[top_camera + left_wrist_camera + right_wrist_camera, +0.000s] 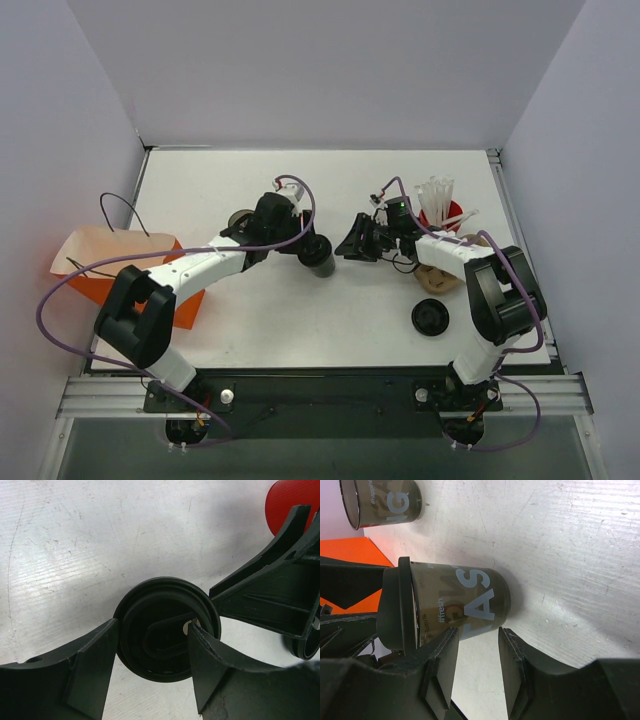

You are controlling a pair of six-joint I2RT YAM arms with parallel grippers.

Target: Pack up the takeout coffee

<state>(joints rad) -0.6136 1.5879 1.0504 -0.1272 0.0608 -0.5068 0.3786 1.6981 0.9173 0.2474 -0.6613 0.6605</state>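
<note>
The takeout coffee (318,252) stands lidded, right of the orange bag (85,282), unpacked. My left claw (152,630) straddles its lid (165,592); grip unconfirmed.

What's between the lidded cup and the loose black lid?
Nothing; top view shows bare table between the takeout coffee and the loose lid.

My arms (205,265) are white shells with black joints, a purple cable (41,310) looping along each. My left hand (152,645) and right hand (477,652) carry matte black, wedge-shaped fingers (92,672) with scuffed edges.
</note>
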